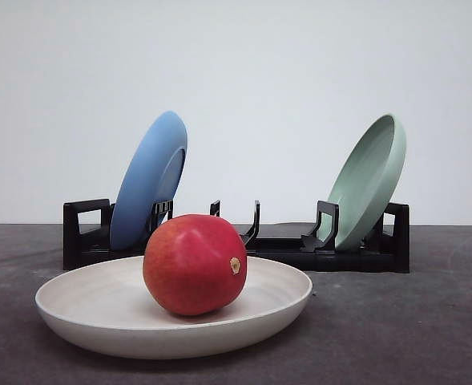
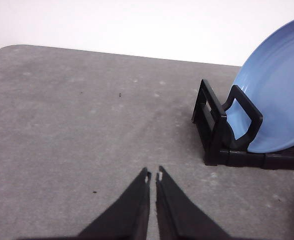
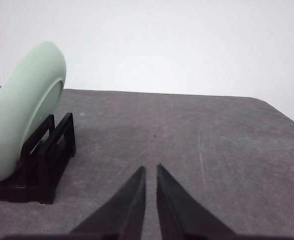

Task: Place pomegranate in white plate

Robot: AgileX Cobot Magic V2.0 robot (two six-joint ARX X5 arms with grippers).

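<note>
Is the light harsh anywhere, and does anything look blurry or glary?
Front view: soft even light, a faint sheen on the pomegranate, a gentle shadow under the white plate. Left wrist view: the left tool is dark, sharp-edged. Right wrist view: the right tool likewise, the pale green plate slightly soft.

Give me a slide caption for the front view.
Pomegranate resting in the white plate, before a black rack holding blue and green plates.

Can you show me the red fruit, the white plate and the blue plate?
pomegranate [image 1: 194,265], front view, middle of its red skin.
white plate [image 1: 83,301], front view, bare left rim.
blue plate [image 1: 147,180], front view, its back.
</note>
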